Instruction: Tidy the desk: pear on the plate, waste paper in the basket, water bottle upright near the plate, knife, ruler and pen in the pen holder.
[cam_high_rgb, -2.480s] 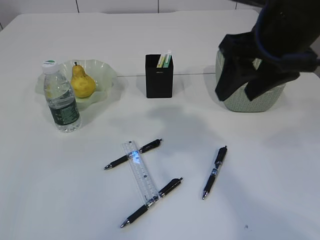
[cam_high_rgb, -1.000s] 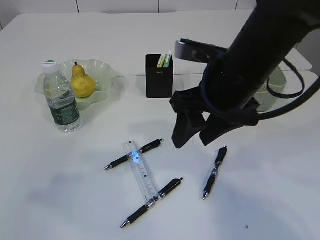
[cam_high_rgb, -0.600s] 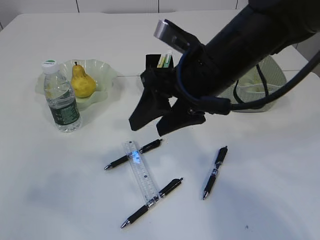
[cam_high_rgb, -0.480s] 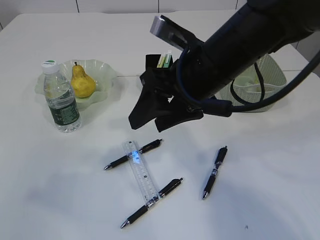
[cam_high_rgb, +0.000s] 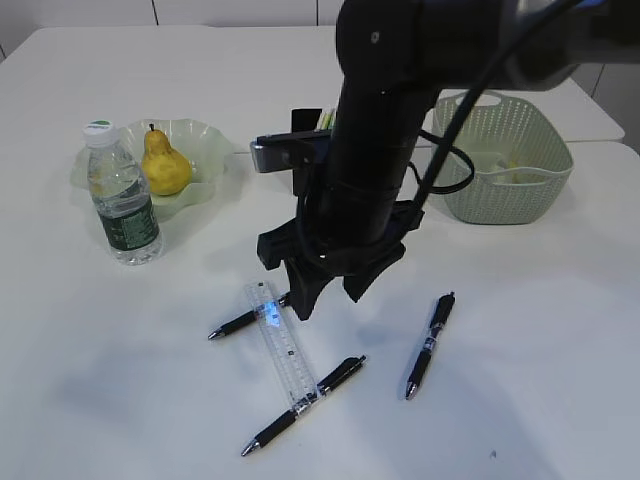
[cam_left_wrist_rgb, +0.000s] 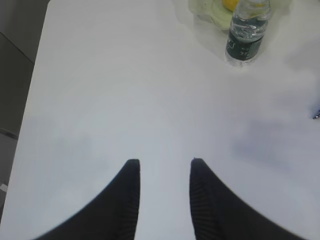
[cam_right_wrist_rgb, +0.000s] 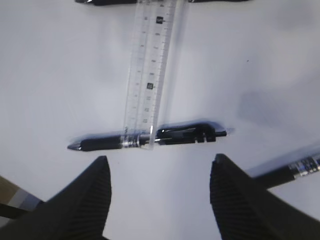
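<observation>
- Ruler (cam_high_rgb: 281, 348): a long, flat strip of clear plastic with fine printed markings, lying on the white table (cam_high_rgb: 120, 400) in the lower centre of the exterior view. It lies across two slim black pens; the upper pen (cam_high_rgb: 240, 322) passes under its upper end and the lower pen (cam_high_rgb: 300, 405) under its lower end. In the right wrist view the ruler (cam_right_wrist_rgb: 150, 70) runs down from the top edge to the barrel of a black pen (cam_right_wrist_rgb: 150, 139).
- Third black pen (cam_high_rgb: 428, 345): lies alone, right of centre, well apart from the ruler.
- Right gripper (cam_high_rgb: 325, 300): matte black, tapering fingers pointing down, spread wide with nothing between them, well above the table near the ruler's lower end. In the right wrist view its ribbed fingertips (cam_right_wrist_rgb: 95, 200) frame bare table below the pen.
- Left gripper (cam_left_wrist_rgb: 162, 195): two dark ribbed fingers parted over bare table at the lower edge of the left wrist view, holding nothing.
- Pear (cam_high_rgb: 164, 163): smooth, yellow, short dark stem, resting in the plate (cam_high_rgb: 205, 140), a translucent pale green dish with a ruffled rim, upper left.
- Water bottle (cam_high_rgb: 120, 200): clear ridged plastic, dark green label, white-green cap, upright and just in front of the plate.
- Pen holder (cam_high_rgb: 305, 122): black, square, largely hidden behind the right arm (cam_high_rgb: 385, 120).
- Basket (cam_high_rgb: 510, 150): sage-green, perforated woven-look sides, upper right; pale scraps show inside.
</observation>
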